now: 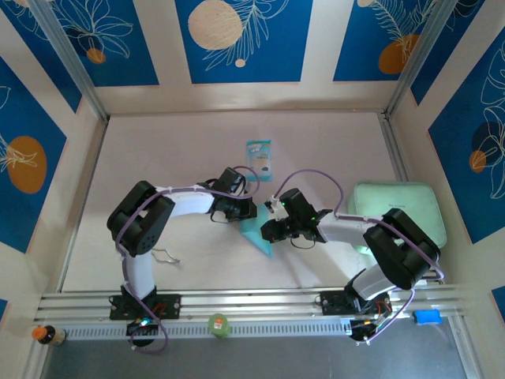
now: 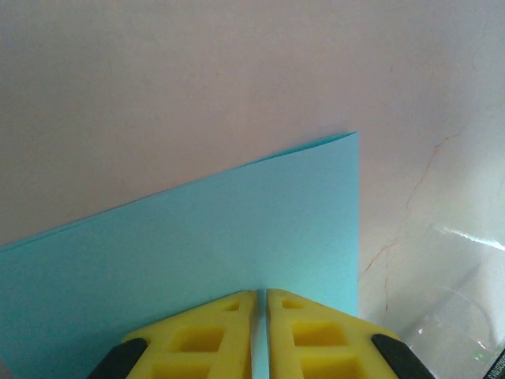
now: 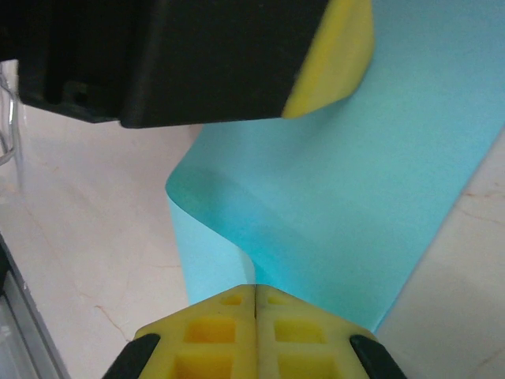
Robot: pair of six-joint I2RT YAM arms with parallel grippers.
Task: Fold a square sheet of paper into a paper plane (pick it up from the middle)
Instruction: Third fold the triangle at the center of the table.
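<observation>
A: From the top, how much of the square sheet of paper [image 1: 260, 235] can you see?

B: Only a blue wedge. Toward 11 o'clock it goes under the left gripper [image 1: 239, 210], and toward 2 o'clock under the right gripper [image 1: 272, 225]. The full outline I cannot tell.

A: And in the left wrist view?

B: The sheet runs off the frame at 9 and 6 o'clock. At 4 o'clock there is something transparent [image 2: 450, 316], cut by the edge. I cannot name it.

A: The right wrist view?

B: The left gripper's black body, itself cut at 12 o'clock, covers the sheet there. In the top view, the print on the small packet [image 1: 259, 155] is too small to read.
</observation>
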